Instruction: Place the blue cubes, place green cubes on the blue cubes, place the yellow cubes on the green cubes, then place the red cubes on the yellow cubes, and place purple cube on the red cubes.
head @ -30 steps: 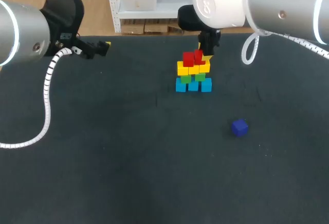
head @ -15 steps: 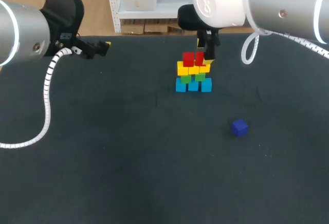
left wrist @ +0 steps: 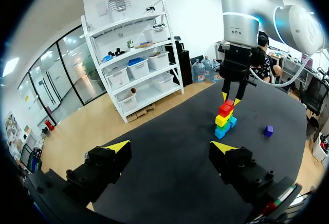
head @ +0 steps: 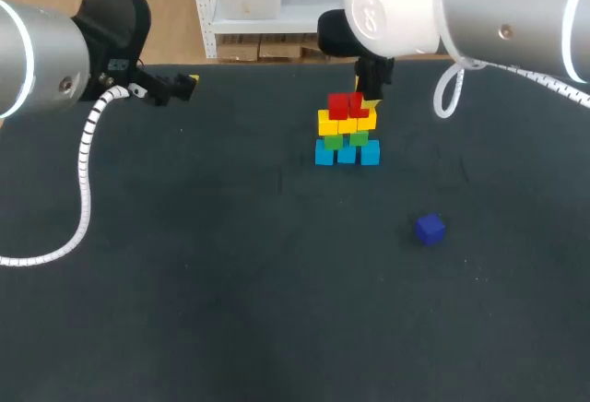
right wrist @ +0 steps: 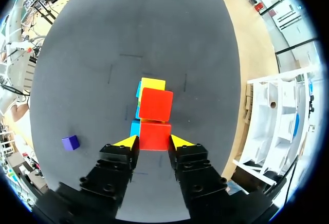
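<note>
Bright, even indoor light throughout, with only faint soft shadows.

Stack at table's far mid, 4 tiers, upright; bottom: 3 light blue cubes (head: 347, 154) in row, small gaps btwn; on them 2 green cubes (head: 334, 141), mostly hidden under next tier; then 3 yellow cubes (head: 348, 125) side by side, touching; top: 2 red cubes (head: 338, 105) adjacent, flat on yellow; purple cube (head: 429, 229) alone on table, flat, well apart from stack, nearer cam and to right.
</note>
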